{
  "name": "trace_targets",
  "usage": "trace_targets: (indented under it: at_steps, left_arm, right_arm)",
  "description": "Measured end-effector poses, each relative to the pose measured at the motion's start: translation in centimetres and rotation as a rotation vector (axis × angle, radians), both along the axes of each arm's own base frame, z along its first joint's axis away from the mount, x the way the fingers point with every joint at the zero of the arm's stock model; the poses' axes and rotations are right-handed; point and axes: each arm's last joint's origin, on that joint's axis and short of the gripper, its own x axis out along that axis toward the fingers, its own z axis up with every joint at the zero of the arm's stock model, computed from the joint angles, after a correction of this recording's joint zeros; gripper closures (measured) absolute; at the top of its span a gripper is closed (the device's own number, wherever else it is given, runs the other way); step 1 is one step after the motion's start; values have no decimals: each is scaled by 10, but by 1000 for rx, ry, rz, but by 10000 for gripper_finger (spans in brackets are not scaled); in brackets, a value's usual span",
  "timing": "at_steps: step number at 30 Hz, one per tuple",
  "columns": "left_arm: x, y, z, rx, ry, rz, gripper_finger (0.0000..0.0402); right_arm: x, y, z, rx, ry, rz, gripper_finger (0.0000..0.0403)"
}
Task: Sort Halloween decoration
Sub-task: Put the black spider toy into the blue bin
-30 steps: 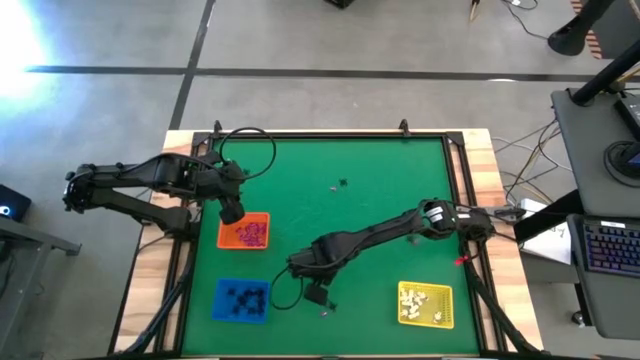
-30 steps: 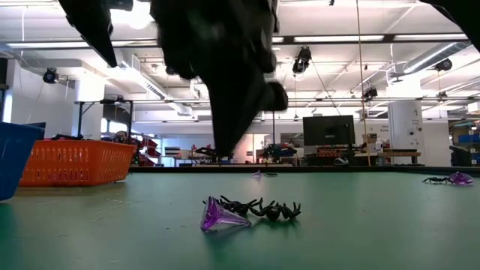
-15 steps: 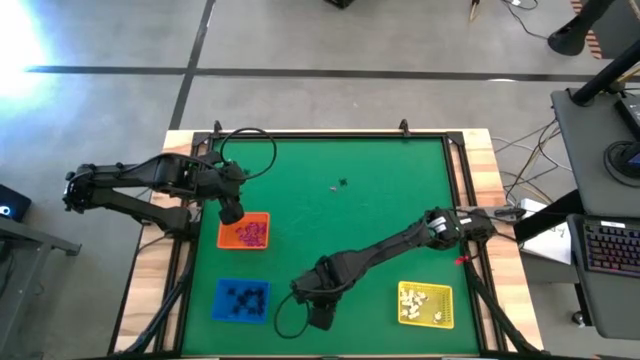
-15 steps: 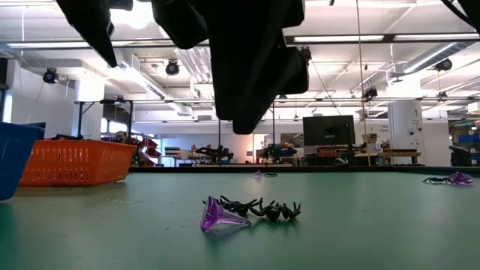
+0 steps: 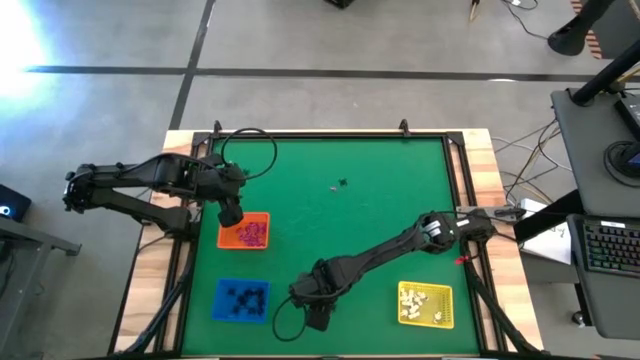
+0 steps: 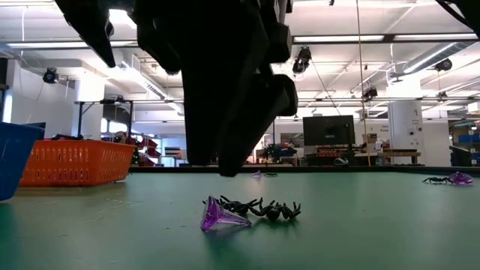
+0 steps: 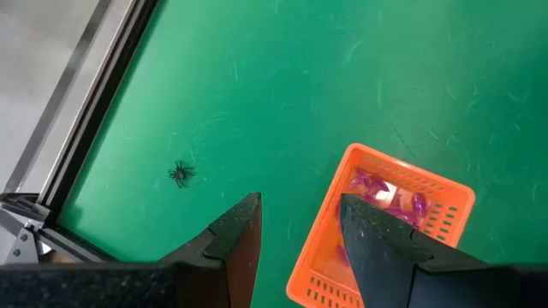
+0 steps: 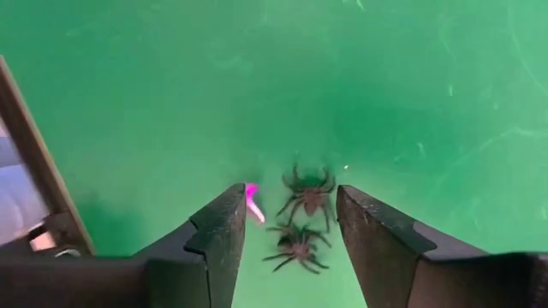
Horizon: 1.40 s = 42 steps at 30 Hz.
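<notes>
Near the table's front edge, the right tool [image 8: 287, 227] hangs spread above two black spiders [image 8: 304, 218].

Around the two black spiders [image 8: 301, 221] and the purple trinket [image 8: 253, 204] you have bare green mat [image 5: 380, 210] on every side. The blue tray [image 5: 241, 300] and yellow tray [image 5: 426, 304] flank them, well apart, leaving passage.

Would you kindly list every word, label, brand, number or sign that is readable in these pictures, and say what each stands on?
None can be read.
Orange tray, blue tray, yellow tray, green table: no text shows.
Keyboard beside the table: key markings too small to read.
Monitor in the room behind, low view: nothing legible on it.
</notes>
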Motion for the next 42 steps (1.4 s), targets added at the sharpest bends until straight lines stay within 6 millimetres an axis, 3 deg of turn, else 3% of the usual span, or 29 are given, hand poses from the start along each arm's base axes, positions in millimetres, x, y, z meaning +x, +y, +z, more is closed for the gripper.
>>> trace_targets:
  at_steps: [10,18,21,30,42]
  left_arm:
    - [0,0,0,2,2,-6,259]
    - [0,0,0,3,2,-6,259]
    - [0,0,0,3,2,-6,259]
    - [0,0,0,3,2,-6,259]
    - [0,0,0,-7,3,-10,259]
  right_arm:
    - [1,0,-25,-12,73,-28,226]
    - [0,-2,-29,-33,97,-70,231]
    - [0,-3,-30,-28,105,-86,256]
    - [-1,-4,-32,-34,112,-87,380]
    - [-5,-5,-17,-27,106,-100,394]
